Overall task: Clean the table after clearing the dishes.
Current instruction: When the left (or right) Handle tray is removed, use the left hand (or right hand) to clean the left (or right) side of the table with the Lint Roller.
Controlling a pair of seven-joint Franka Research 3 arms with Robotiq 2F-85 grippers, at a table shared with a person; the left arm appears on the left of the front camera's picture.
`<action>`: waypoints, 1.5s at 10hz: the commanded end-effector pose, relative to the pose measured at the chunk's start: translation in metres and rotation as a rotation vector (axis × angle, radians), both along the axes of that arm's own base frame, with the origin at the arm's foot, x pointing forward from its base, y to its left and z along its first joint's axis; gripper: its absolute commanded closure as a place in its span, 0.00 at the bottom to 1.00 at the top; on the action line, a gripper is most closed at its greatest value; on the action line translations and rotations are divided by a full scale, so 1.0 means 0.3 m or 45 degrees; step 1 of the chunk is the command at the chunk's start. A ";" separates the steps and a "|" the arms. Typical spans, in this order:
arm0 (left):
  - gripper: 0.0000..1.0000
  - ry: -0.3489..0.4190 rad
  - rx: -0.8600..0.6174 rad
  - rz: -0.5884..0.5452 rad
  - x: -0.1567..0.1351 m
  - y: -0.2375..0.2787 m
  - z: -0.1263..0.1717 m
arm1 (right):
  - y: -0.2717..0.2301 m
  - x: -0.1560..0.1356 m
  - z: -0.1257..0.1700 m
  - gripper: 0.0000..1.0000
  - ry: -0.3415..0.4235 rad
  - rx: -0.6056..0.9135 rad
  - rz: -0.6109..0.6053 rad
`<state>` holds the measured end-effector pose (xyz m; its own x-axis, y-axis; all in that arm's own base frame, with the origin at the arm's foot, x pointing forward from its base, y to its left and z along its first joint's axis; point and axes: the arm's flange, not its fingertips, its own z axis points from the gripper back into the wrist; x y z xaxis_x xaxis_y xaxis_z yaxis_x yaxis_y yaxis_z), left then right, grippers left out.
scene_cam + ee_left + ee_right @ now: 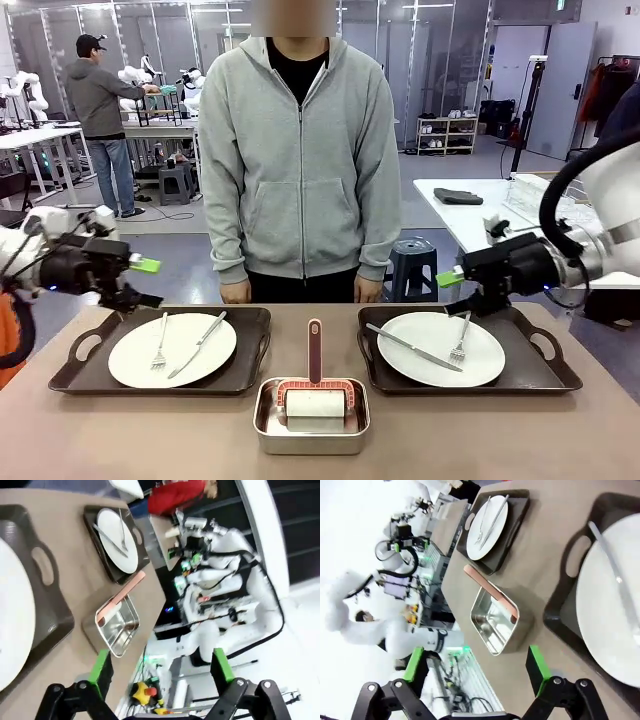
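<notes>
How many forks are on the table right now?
2. The left fork lies on the left plate; the right fork lies on the right plate. None seems hidden.

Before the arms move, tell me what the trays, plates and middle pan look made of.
Left tray and right tray: dark brown, matte, moulded handle cutouts, likely plastic. Left plate and right plate: smooth white, probably ceramic, possibly melamine. Pan: bare brushed metal with reflections, likely stainless steel.
</notes>
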<state>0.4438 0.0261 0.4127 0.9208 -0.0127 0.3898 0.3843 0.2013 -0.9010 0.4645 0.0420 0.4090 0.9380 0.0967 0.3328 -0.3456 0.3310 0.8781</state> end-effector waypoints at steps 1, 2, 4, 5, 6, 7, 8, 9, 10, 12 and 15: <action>0.00 0.008 -0.049 0.111 -0.041 0.121 -0.001 | -0.136 -0.031 -0.013 0.00 0.121 0.060 -0.124; 0.00 0.019 -0.041 0.165 -0.092 0.229 0.003 | -0.260 -0.061 -0.024 0.00 0.174 0.103 -0.192; 0.00 0.078 0.045 0.305 -0.226 0.434 -0.018 | -0.502 -0.156 -0.053 0.00 0.227 0.163 -0.309; 0.00 0.076 0.089 0.359 -0.311 0.522 -0.021 | -0.633 -0.223 -0.064 0.00 0.252 0.196 -0.409; 0.00 0.107 0.095 0.468 -0.379 0.590 -0.016 | -0.728 -0.281 -0.061 0.00 0.239 0.220 -0.506; 0.00 0.108 0.111 0.532 -0.432 0.641 -0.013 | -0.791 -0.331 -0.053 0.00 0.233 0.216 -0.563; 0.00 0.111 0.129 0.572 -0.473 0.664 -0.006 | -0.826 -0.366 -0.034 0.00 0.208 0.205 -0.570; 0.00 0.091 0.129 0.603 -0.493 0.681 0.002 | -0.844 -0.382 -0.024 0.00 0.203 0.196 -0.590; 0.00 0.096 0.133 0.610 -0.500 0.687 -0.002 | -0.850 -0.381 -0.028 0.00 0.246 0.174 -0.612; 0.00 0.121 0.146 0.649 -0.483 0.688 -0.027 | -0.840 -0.354 -0.033 0.00 0.266 0.126 -0.654; 0.00 0.081 0.117 0.600 -0.502 0.717 -0.011 | -0.887 -0.376 -0.037 0.00 0.202 0.193 -0.612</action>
<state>0.2951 0.2391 0.4053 0.8576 0.3838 0.3424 0.1653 0.4248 -0.8901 0.3550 -0.2226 0.3964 0.9048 -0.3993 0.1482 -0.0280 0.2915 0.9562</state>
